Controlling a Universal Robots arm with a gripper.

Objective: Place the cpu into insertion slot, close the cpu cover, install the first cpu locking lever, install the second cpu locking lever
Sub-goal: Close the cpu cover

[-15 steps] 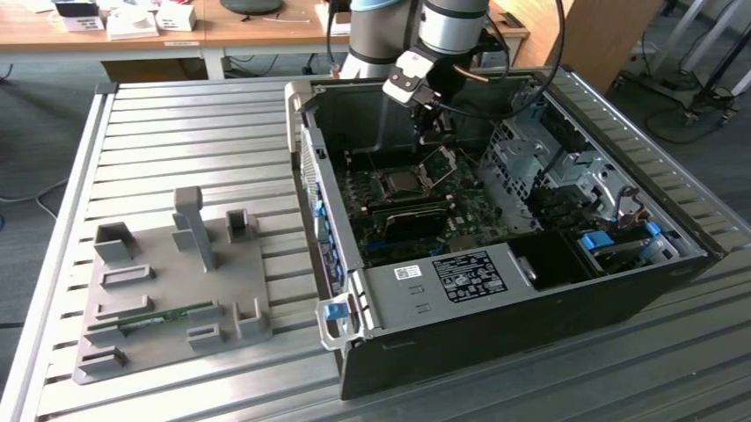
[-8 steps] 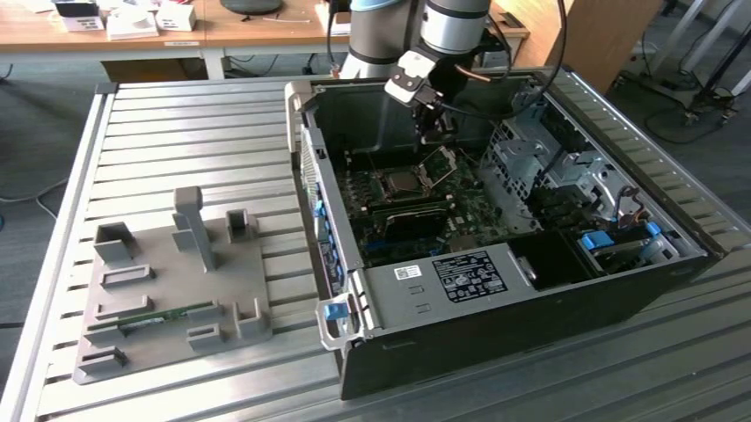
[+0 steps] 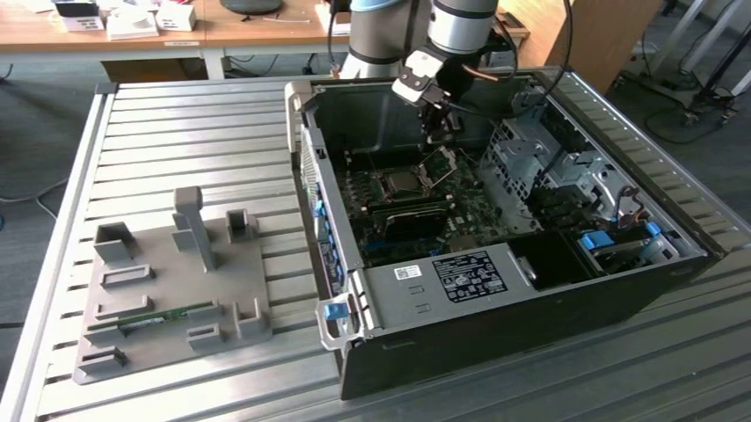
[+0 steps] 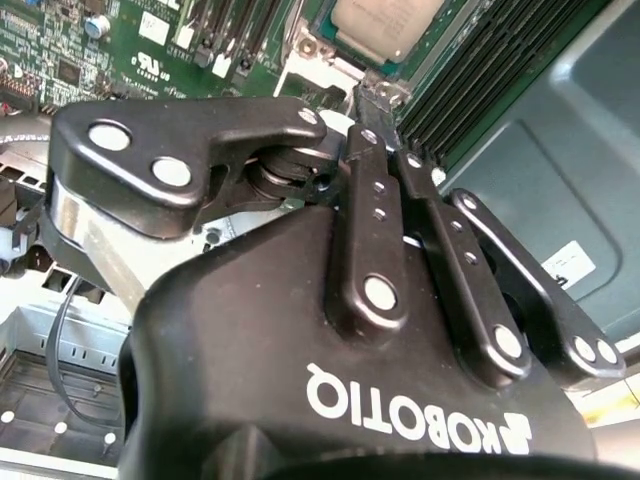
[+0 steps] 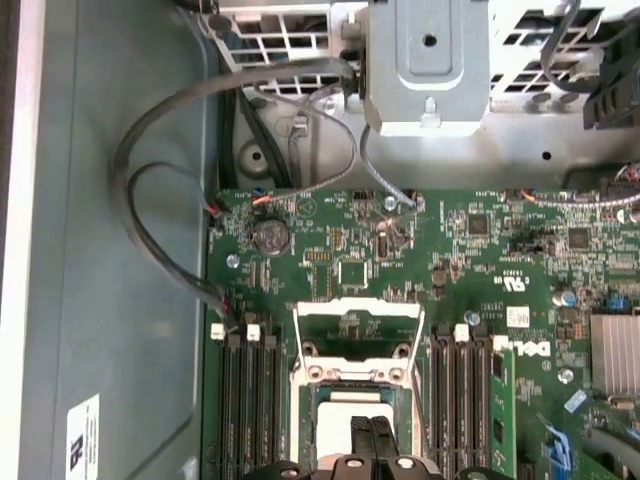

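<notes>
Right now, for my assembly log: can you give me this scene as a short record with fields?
cpu: lying in the insertion slot, silver top showing
cpu cover: raised on its hinge, not closed over the chip
hand: inside the computer case, just above the raised cover
case: open, lying on its side on the slatted table
grey fixture: on the table, at the exterior view's left of the case

The cpu (image 4: pixel 385 25) is silver-grey. The circuit board (image 5: pixel 340 265) is green. The tabletop (image 3: pixel 188 141) is pale grey with ribbed stripes.
</notes>
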